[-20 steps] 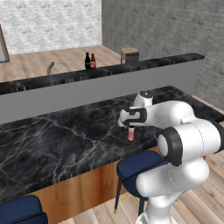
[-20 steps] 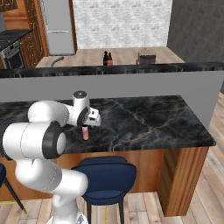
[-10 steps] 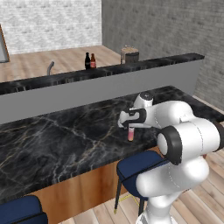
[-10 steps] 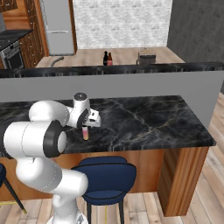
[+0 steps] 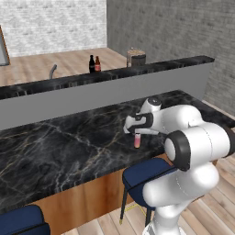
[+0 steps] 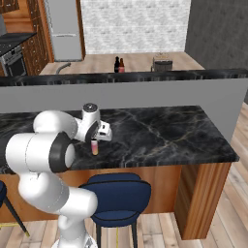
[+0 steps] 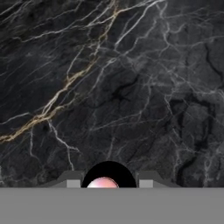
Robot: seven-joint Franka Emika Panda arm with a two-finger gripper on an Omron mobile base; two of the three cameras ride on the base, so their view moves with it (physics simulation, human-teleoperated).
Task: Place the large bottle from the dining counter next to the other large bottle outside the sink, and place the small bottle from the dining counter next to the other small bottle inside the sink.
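Gripper just clamped on the small bottle

From where I stand, the gripper (image 5: 137, 136), wide apart a second ago, has pinched shut around the small pale-pink bottle (image 5: 137, 141), which stands directly under it on the dining counter (image 5: 69, 147) near the front edge. The two large bottles (image 5: 94, 64) wait far beyond it, near the faucet (image 5: 53, 71). I'd judge the grasp made, lifting next, then the carry to the sink.

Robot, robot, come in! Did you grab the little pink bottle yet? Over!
Gripper shut on the small bottle, top-down. Bottle upright on the dining counter, not lifted yet. Two large bottles stand together on the far counter. Nothing in the way nearby.
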